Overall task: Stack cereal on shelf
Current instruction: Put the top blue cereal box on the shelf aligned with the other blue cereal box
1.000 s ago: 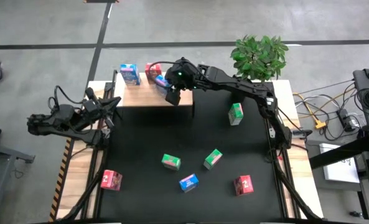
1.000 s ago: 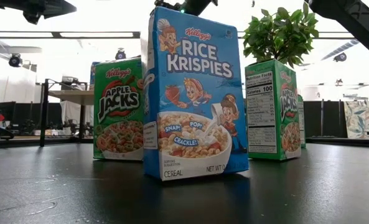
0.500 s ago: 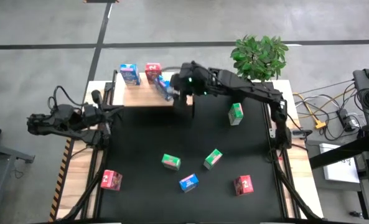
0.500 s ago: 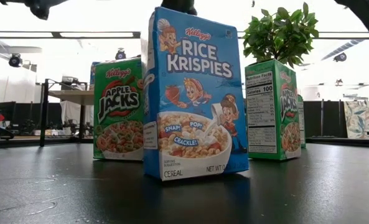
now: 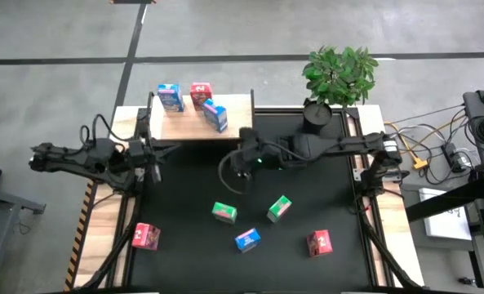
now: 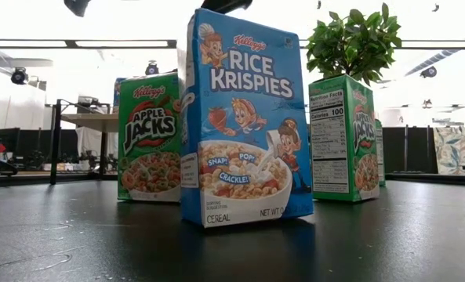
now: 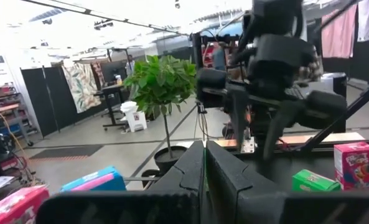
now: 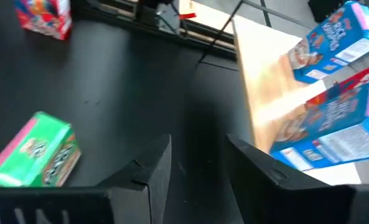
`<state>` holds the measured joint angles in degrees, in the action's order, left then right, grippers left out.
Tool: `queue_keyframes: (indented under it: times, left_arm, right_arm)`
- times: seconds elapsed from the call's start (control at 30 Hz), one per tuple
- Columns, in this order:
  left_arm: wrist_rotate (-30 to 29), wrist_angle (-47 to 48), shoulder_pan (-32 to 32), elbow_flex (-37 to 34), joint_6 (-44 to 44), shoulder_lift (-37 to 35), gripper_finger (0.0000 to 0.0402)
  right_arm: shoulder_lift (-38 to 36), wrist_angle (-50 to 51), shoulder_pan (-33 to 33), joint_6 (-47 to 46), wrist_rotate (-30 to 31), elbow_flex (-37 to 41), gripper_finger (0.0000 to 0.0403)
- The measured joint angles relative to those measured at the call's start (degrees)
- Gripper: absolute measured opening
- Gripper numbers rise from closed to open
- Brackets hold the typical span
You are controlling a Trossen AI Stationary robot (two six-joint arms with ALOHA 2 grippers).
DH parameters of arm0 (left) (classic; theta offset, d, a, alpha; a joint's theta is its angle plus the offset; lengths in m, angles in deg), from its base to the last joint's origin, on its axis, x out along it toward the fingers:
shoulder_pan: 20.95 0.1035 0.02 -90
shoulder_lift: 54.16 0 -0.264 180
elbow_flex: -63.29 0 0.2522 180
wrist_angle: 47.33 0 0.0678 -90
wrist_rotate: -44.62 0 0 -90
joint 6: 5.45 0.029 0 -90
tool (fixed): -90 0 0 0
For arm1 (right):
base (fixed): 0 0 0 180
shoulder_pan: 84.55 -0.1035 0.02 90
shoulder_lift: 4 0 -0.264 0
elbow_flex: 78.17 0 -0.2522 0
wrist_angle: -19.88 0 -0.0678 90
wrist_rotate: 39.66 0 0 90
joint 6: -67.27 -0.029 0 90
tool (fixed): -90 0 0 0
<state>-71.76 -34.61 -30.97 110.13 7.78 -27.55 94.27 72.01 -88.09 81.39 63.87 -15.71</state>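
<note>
Right tool (image 5: 243, 160) high over mat centre, empty, arm outstretched leftward.

Cereal boxes up close on my counter (image 6: 389, 243).
I see a blue Rice Krispies box (image 6: 244, 117) standing upright in front, green Apple Jacks boxes (image 6: 148, 137) behind on either side.

The right tool (image 5: 243, 160) has pulled back off the shelf (image 5: 194, 124). It leaves a blue box (image 5: 215, 114) there.
</note>
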Motion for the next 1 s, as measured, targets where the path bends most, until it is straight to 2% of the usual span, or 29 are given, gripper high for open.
queue_keyframes:
  times: [0.23,0.5,0.6,0.73,1.0]
  left_arm:
    - [-0.1,6.5,0.0,8.6,0.4,6.1,0.0000]
    - [-0.1,19.8,1.4,20.3,0.8,15.5,0.0009]
    - [-0.1,26.3,3.2,25.0,0.8,19.2,0.0037]
    - [0.6,33.5,6.5,30.7,2.9,24.7,0.0095]
    - [4.3,42.2,15.2,41.4,11.6,36.5,0.0216]
  right_arm:
    - [-9.4,-11.8,-2.1,0.0,0.0,17.8,0.0128]
    - [-20.5,-27.7,-2.5,1.6,-0.4,36.4,0.0132]
    - [-24.3,-34.0,-2.5,3.1,-0.5,42.7,0.0131]
    - [-28.8,-41.1,-2.5,4.0,-0.6,49.6,0.0127]
    - [-34.5,-49.0,-2.5,5.1,-3.7,58.1,0.0128]
